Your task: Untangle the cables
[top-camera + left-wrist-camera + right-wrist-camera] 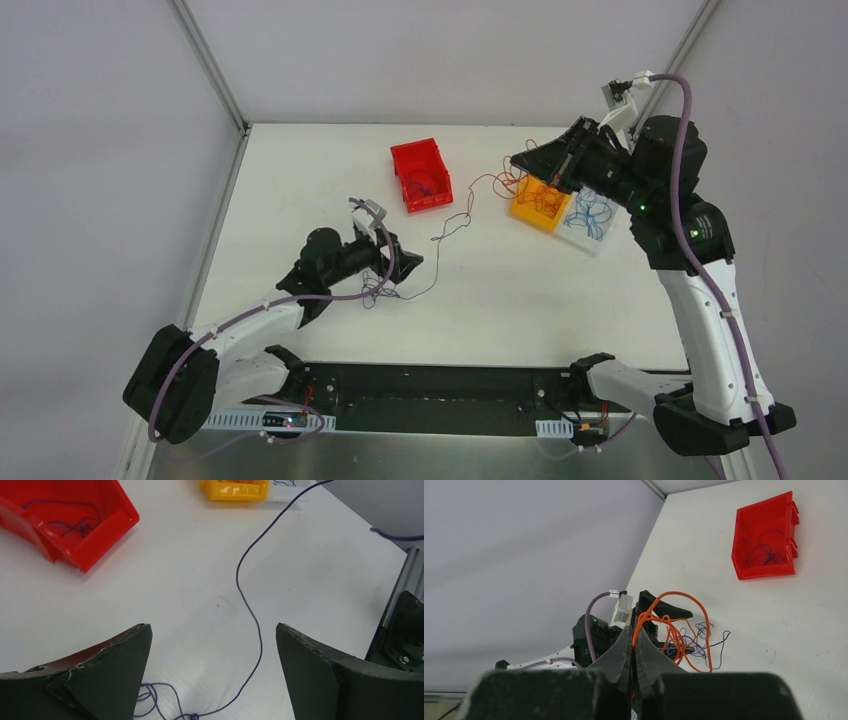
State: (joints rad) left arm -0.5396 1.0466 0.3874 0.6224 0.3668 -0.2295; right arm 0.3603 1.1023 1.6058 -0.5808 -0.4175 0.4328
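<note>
Right claw (633, 630) pinches orange cable (679, 593) near yellow bin (528, 212); left claw (212, 628), spread, straddles purple cable (238, 577), red bin (107, 535) beyond.

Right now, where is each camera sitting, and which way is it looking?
Top camera: above and behind, looking down at the table; left arm and right arm show whole.
Left wrist camera: low over the table, facing the yellow bin along a purple cable; open left fingers frame it.
Right wrist camera: raised, facing back toward the left arm; right fingers pinch an orange cable.
Shared: all three show the red bin.
</note>
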